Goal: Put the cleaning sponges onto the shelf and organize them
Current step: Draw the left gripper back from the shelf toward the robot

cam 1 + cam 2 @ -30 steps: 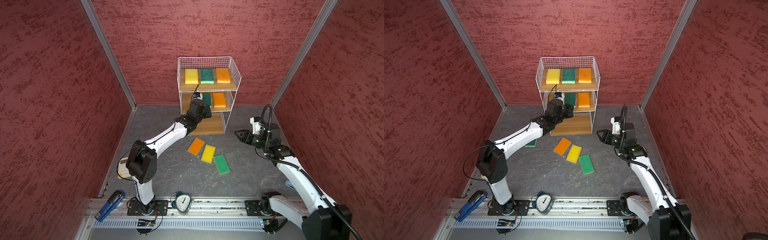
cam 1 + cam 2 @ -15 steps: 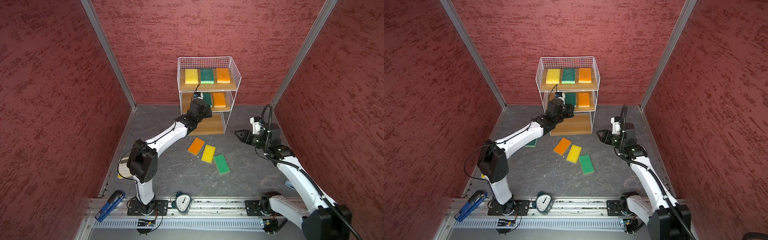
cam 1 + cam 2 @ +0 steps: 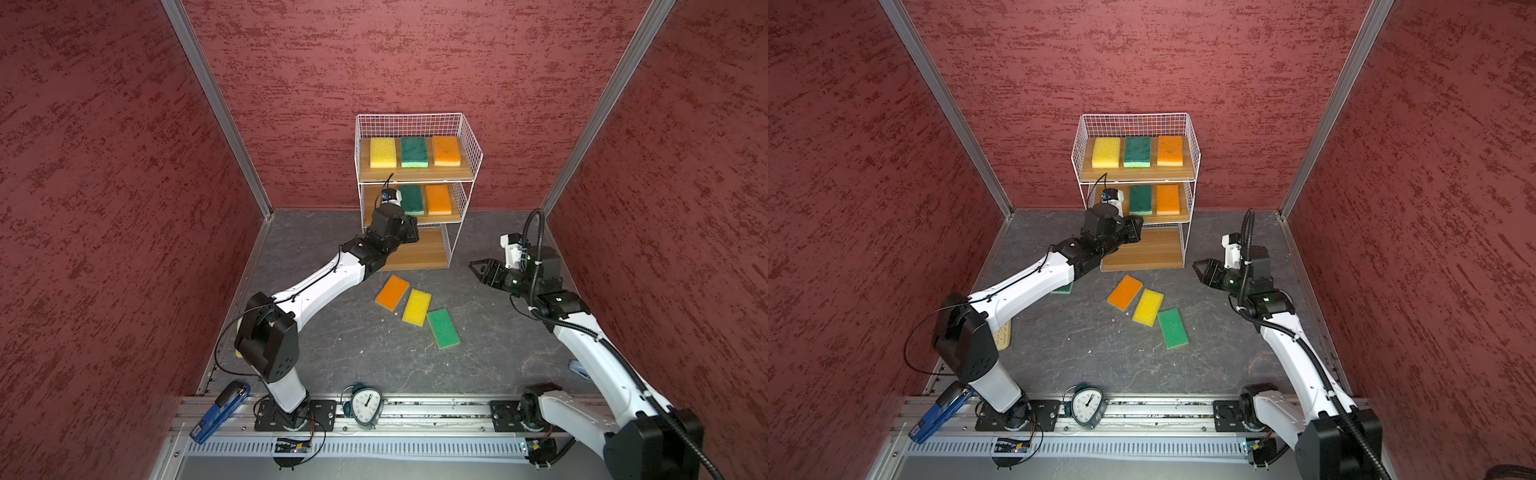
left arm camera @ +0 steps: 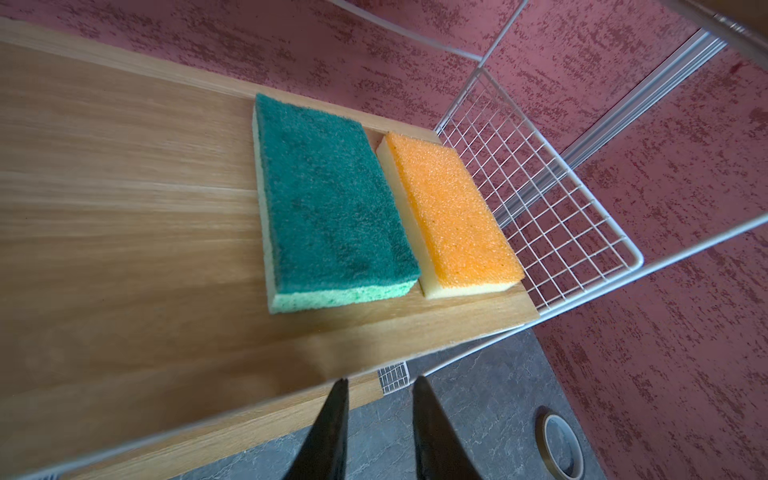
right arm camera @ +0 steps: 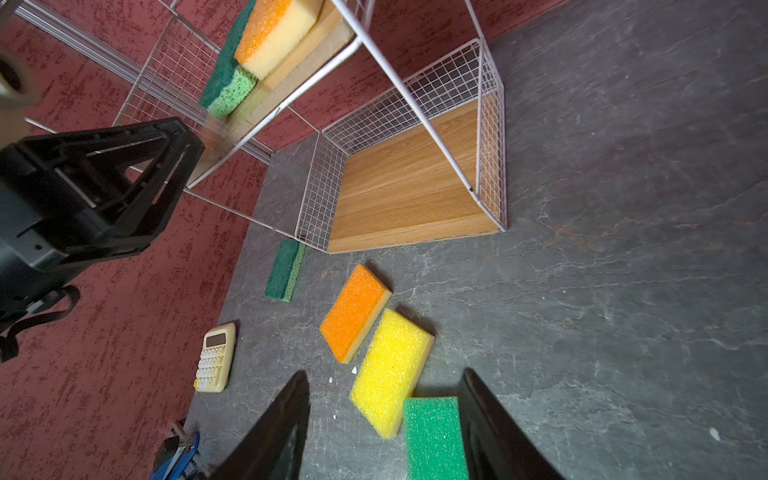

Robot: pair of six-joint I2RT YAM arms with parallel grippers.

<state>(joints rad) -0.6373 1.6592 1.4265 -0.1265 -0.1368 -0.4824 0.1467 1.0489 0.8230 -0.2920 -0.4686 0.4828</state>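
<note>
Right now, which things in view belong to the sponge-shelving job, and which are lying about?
Belong to the job: shelf; three sponges on its top board; two sponges on its middle board; orange sponge, yellow sponge, light green sponge and dark green sponge on the grey surface.
Lying about: calculator, alarm clock, blue stapler, tape roll.

shelf (image 3: 419,251): rear centre | floor sponges (image 3: 417,306): before shelf | calculator (image 3: 1003,336): left

Shelf (image 3: 419,251), three wooden tiers. Top tier, left to right: yellow sponge (image 3: 382,152), dark green sponge (image 3: 414,152), orange sponge (image 3: 446,151). Middle tier, right end: second green sponge (image 3: 411,198) beside second orange sponge (image 3: 438,199).

Grey floor (image 3: 353,345): third orange sponge (image 3: 392,292), second yellow sponge (image 3: 417,307) and light green sponge (image 3: 443,328) in a diagonal line before the shelf. Fourth green sponge (image 5: 285,270) off its left corner. Calculator (image 5: 215,357) near the left wall.
</note>
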